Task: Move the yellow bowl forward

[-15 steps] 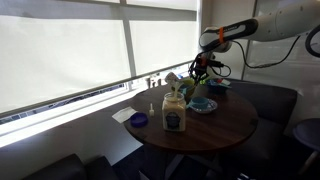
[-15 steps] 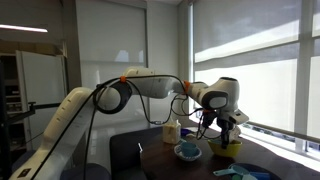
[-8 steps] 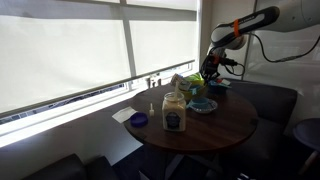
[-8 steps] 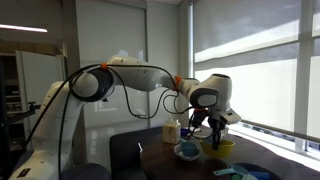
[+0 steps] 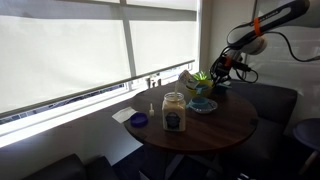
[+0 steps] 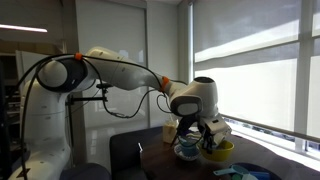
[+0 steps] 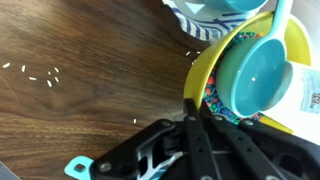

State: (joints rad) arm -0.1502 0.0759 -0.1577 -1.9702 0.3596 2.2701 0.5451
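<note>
Table [image 5: 215, 128] of dark wood, round, set beside wide windows [image 5: 70, 55] with pale blinds drawn; in the wrist view its grain shows, dotted with small pale specks [image 7: 30, 72]; the fingers [image 7: 190, 130] are pressed together on the near rim of the yellow bowl [image 7: 205, 70], which holds a teal cup [image 7: 255, 78] and sits just beside the light blue dish [image 6: 187, 152]; a jar [image 5: 174, 112] stands nearer mid-table.

The yellow bowl [image 7: 212, 62] is small, round and shallow, dull yellow-olive, plain. It stands upright over the dark wooden table [image 7: 90, 110], near the table's edge in an exterior view [image 6: 222, 152]. A teal cup [image 7: 255, 75] lies inside it, with coloured specks [image 7: 213, 100] alongside. The gripper [image 7: 196, 120] pinches its rim.
</note>
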